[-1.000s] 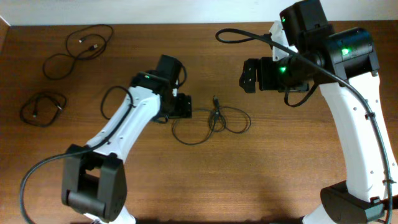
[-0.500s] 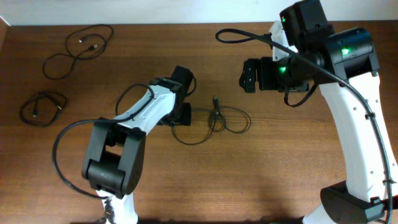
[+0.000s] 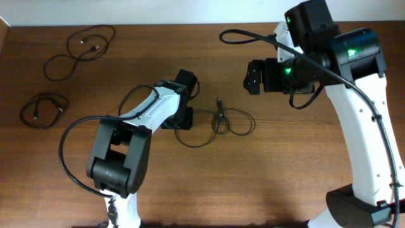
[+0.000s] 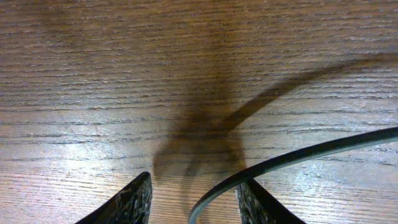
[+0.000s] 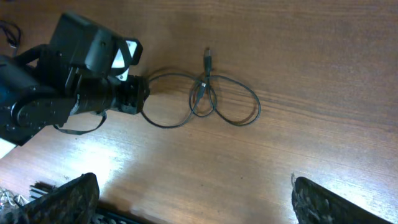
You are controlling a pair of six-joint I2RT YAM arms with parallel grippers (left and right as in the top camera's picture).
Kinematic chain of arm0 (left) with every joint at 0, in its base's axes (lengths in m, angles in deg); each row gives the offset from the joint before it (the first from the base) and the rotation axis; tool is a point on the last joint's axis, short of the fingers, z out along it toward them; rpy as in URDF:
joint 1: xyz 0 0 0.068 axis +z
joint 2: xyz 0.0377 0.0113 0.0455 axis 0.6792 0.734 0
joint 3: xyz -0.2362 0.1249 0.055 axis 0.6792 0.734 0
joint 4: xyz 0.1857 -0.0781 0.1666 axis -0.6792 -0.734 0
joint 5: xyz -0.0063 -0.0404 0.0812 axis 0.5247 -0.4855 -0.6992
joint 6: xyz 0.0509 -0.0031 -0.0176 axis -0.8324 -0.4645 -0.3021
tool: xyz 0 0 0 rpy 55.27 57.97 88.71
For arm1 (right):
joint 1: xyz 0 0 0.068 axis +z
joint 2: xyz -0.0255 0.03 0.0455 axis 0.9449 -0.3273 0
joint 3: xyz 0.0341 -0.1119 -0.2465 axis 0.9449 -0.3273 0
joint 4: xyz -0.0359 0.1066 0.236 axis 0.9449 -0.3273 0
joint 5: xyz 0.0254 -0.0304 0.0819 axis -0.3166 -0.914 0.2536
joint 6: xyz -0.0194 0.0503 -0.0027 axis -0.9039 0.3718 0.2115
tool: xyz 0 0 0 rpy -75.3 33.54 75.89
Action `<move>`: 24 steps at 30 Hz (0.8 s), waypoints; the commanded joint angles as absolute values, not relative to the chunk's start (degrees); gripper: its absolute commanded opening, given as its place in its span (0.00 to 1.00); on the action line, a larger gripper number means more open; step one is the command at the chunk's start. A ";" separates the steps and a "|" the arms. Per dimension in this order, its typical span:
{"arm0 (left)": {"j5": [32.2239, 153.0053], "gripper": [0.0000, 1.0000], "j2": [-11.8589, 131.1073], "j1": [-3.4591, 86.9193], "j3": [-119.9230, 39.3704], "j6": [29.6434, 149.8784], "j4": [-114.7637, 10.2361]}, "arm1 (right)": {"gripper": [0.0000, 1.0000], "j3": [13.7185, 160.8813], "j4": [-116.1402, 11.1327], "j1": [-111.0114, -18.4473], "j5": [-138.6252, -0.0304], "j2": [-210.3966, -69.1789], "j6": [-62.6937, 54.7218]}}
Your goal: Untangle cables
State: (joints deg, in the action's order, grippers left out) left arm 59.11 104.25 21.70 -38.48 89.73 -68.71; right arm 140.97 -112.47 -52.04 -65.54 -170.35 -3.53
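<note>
The left jaws stood part open, low over the bench point(image 3: 285, 177). A black strand point(image 4: 298, 152) ran between their two fingertips point(image 4: 134, 202), close against the inner edge of the right-hand one. Whether either tip pressed it could not be told, though both showed above the bottom edge of the wrist view. The strand belonged to the tangled cable point(image 3: 219, 119), whose loops and small plug lay just to the right of the left jaws and some way out in front of the right jaws. The right jaws hung wide open, well above the bench, and held nothing. Only their tips point(image 5: 71, 199) showed, at the lower corners. A loose loop point(image 3: 79, 50) and a tighter coil point(image 3: 43, 109) lay well to the left of the left jaws. From overhead, the left arm point(image 3: 149, 107) largely hid its own jaws.
</note>
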 commanded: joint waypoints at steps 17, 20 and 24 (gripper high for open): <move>64.44 0.31 105.29 25.96 -35.12 89.71 -66.48 | 0.99 140.93 -112.88 -51.65 -65.56 -170.66 -3.92; 65.29 0.13 105.29 25.96 -35.10 89.71 -66.48 | 0.99 140.93 -113.56 -51.65 -65.58 -170.66 -3.94; 65.27 0.00 105.23 25.96 -35.60 88.22 -67.05 | 0.98 140.93 -113.87 -51.65 -65.36 -170.66 -3.92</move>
State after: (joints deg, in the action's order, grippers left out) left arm 64.90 103.70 25.61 -37.09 89.31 -66.61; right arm 140.97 -113.69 -52.04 -65.51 -170.35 -3.57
